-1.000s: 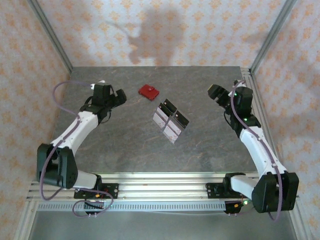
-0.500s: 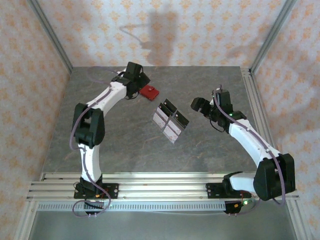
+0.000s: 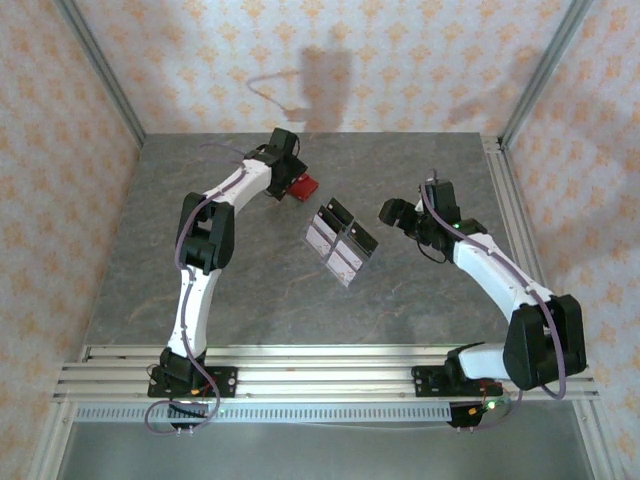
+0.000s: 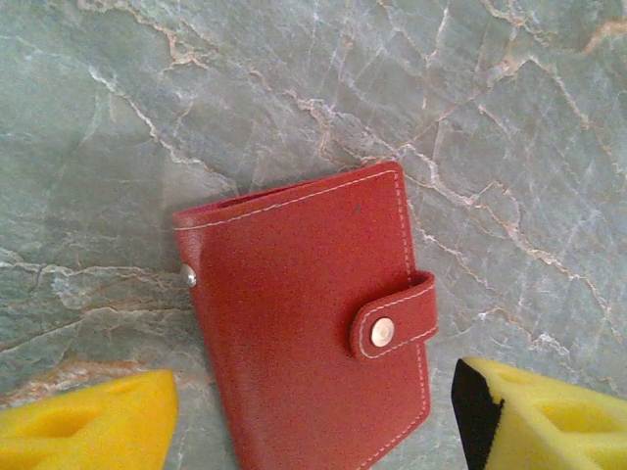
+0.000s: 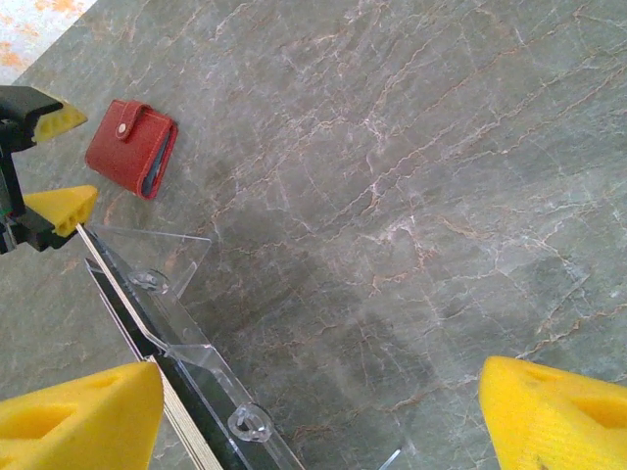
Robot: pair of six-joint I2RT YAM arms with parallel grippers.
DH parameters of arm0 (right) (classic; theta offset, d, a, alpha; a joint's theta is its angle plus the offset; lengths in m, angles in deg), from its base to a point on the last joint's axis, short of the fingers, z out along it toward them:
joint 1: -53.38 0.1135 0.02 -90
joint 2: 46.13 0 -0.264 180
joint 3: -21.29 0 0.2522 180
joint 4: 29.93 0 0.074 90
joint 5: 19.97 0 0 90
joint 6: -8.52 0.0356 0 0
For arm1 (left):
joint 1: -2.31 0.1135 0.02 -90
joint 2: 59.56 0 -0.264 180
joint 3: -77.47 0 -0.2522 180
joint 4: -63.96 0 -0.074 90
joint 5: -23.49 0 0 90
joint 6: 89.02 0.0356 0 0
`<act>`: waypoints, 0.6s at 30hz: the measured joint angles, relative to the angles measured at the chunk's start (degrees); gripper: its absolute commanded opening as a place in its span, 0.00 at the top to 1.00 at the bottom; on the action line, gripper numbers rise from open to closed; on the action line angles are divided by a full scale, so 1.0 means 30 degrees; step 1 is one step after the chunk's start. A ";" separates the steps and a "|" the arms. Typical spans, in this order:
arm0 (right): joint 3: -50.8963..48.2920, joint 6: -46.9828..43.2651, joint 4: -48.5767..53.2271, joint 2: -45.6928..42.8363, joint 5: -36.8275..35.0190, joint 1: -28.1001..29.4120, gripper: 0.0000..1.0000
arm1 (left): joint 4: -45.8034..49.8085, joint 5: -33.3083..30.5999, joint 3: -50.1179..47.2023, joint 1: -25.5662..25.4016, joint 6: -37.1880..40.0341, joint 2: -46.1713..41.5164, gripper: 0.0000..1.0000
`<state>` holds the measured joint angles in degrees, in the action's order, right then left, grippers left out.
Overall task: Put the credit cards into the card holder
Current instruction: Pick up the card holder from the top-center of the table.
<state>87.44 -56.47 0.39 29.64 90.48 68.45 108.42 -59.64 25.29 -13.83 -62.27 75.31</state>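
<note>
The card holder (image 4: 304,313) is a small red wallet, snapped shut and flat on the stone table at the back middle (image 3: 303,185). My left gripper (image 4: 313,431) is lowered over it, open, with a yellow finger on each side and a narrow gap to each edge. The credit cards (image 3: 334,246) are some black, some pale and stand in a clear tray; their stacked edges (image 5: 181,423) show in the right wrist view. My right gripper (image 3: 393,212) hovers just right of the tray, open, with bare table between its fingers (image 5: 558,411). From there I also see the wallet (image 5: 130,147).
The clear plastic tray (image 5: 162,318) with black cards sits mid-table, tilted, close to my right gripper's left finger. Aluminium rails (image 3: 505,200) frame the right side and papered walls close the back. Bare stone table (image 3: 250,280) lies in front of the tray.
My left arm swung from the left side to the back middle and came down over the wallet, its jaws narrowing. My right gripper moved left toward the tray.
</note>
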 measured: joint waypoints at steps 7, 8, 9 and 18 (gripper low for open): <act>-0.0007 0.0000 -0.0248 0.0022 0.0051 0.0000 0.16 | -0.0022 0.0087 0.0226 0.0000 -0.0372 0.0051 0.26; -0.0007 0.0000 -0.0270 0.0022 0.0044 0.0000 0.16 | -0.0022 0.0087 0.0226 0.0000 -0.0430 0.0073 0.26; -0.0007 0.0000 -0.0270 0.0022 0.0044 0.0000 0.16 | -0.0022 0.0087 0.0226 0.0000 -0.0452 0.0102 0.26; 0.0000 0.0000 -0.0306 0.0022 0.0036 0.0000 0.16 | -0.0022 0.0073 0.0219 0.0000 -0.0627 0.0138 0.26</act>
<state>87.44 -56.47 -0.53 29.70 90.58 68.45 108.35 -59.42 25.94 -13.83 -64.15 75.72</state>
